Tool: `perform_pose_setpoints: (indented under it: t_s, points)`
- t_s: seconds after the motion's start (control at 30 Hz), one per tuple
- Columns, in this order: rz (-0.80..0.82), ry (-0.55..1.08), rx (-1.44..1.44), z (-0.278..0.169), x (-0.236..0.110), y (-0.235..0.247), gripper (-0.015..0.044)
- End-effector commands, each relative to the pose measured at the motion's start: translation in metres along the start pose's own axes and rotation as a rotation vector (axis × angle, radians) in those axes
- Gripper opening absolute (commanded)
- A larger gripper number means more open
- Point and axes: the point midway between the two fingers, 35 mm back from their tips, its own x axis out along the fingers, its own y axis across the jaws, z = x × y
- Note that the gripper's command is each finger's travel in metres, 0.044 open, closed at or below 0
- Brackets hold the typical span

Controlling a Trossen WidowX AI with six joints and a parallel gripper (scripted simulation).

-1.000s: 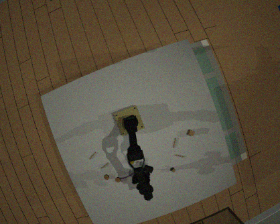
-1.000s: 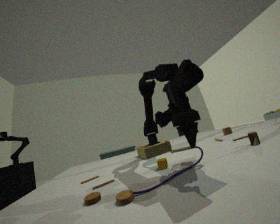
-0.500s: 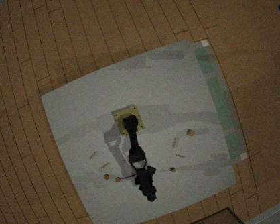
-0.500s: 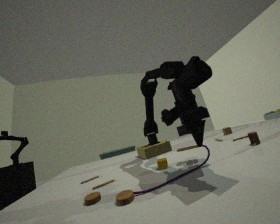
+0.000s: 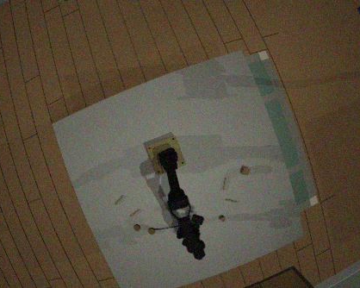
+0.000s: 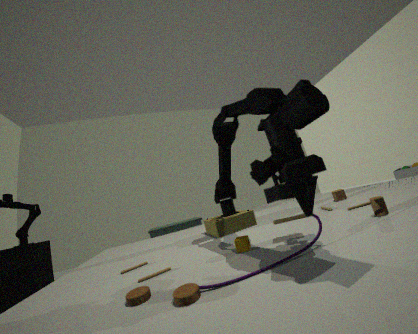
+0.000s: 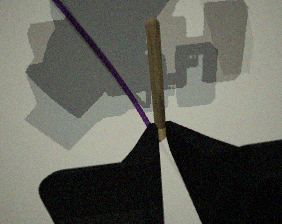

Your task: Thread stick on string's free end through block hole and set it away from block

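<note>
The gripper pinches the stick by one end, raised above the table. The string sags in an arc to the button near the table's front edge. The block sits near the middle of the table, in front of the arm's base.

I see no readable text, labels, brands, numbers or signs on anything in my three views here.
</note>
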Motion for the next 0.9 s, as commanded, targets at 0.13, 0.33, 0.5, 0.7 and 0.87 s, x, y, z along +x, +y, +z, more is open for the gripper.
perform_pose_setpoints:
  t_s: [0.13, 0.33, 0.5, 0.7, 0.87]
  points:
    - [-0.001, 0.008, 0.001, -0.013, -0.001, -0.002, 0.0000]
    - [-0.002, 0.010, 0.001, -0.021, -0.001, -0.002, 0.0000]
    - [-0.002, 0.013, 0.000, -0.023, -0.001, -0.003, 0.0000]
    - [-0.002, 0.012, 0.000, -0.021, 0.003, -0.006, 0.0000]
    - [-0.002, 0.012, 0.000, -0.019, 0.007, -0.009, 0.0000]
